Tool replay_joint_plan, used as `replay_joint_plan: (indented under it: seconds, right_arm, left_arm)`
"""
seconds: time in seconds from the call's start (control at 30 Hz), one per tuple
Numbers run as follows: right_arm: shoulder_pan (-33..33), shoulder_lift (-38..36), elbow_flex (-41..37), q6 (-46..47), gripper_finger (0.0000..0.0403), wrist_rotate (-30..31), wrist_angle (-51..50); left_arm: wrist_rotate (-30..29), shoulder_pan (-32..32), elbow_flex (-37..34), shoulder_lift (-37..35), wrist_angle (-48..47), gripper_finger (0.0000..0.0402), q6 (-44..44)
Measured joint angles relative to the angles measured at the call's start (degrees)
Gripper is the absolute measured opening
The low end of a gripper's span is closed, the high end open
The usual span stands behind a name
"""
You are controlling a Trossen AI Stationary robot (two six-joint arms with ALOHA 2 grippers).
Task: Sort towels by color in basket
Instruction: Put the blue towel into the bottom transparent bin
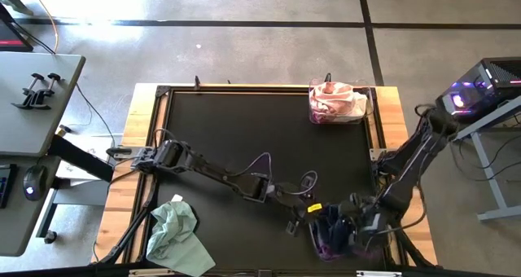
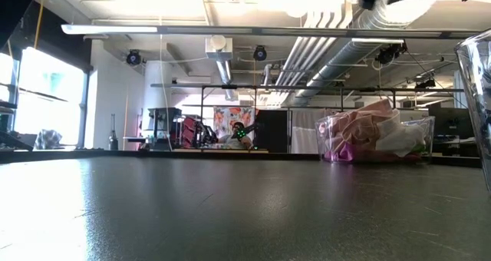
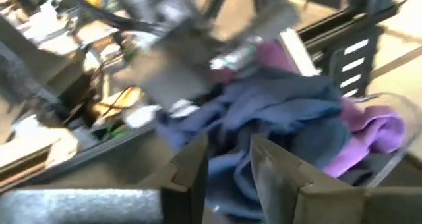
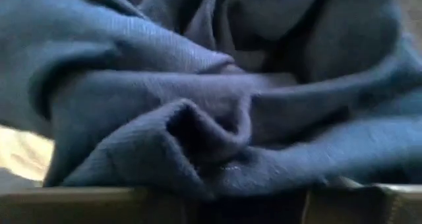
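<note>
A clear basket (image 1: 335, 235) at the table's near edge holds navy and purple towels (image 3: 277, 112). A second clear basket (image 1: 339, 103) (image 2: 376, 138) at the far right holds pink and white towels. A pale mint towel (image 1: 175, 232) lies at the near left corner, draped over the table's edge. My left gripper (image 1: 295, 226) (image 3: 227, 168) is open just left of the dark basket, with navy cloth showing in its narrow gap. My right gripper (image 1: 352, 220) is low over that basket, and navy cloth (image 4: 211, 112) fills its wrist view. My left gripper comes level from the table's left at the navy towel's near edge (image 3: 227, 184), which shows between its fingers; I cannot tell whether they touch it.
The black table top (image 1: 244, 122) has a wooden frame (image 1: 138, 130). Cables loop along my left arm (image 1: 260, 167). A side desk with clamps (image 1: 37, 90) stands to the left and a lit computer (image 1: 480, 94) to the right. The dark basket's clear wall (image 2: 477, 100) rises close in the low view.
</note>
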Motion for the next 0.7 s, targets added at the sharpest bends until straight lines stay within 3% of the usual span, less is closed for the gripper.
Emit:
replay_joint_plan:
  seconds: [0.23,0.37,0.57,0.7]
  right_arm:
    - [-1.7,9.9,2.5,-4.4,0.0101,-1.1,0.1]
    - [-3.2,13.4,5.0,-2.4,0.0096,-0.4,-0.4]
    - [-3.5,13.9,12.9,4.5,0.0096,3.4,-11.6]
    - [-3.6,13.8,21.3,6.6,0.0096,5.3,-20.9]
  left_arm:
    - [-4.0,-0.1,0.0,-4.5,-9.8,0.0115,0.0]
    - [-7.3,-0.8,0.0,-6.4,-16.7,0.0115,-0.1]
    - [-18.2,-2.9,0.0,-8.1,-24.5,0.0115,0.9]
    - [-18.9,-3.9,-0.1,-8.2,-23.9,0.0115,1.5]
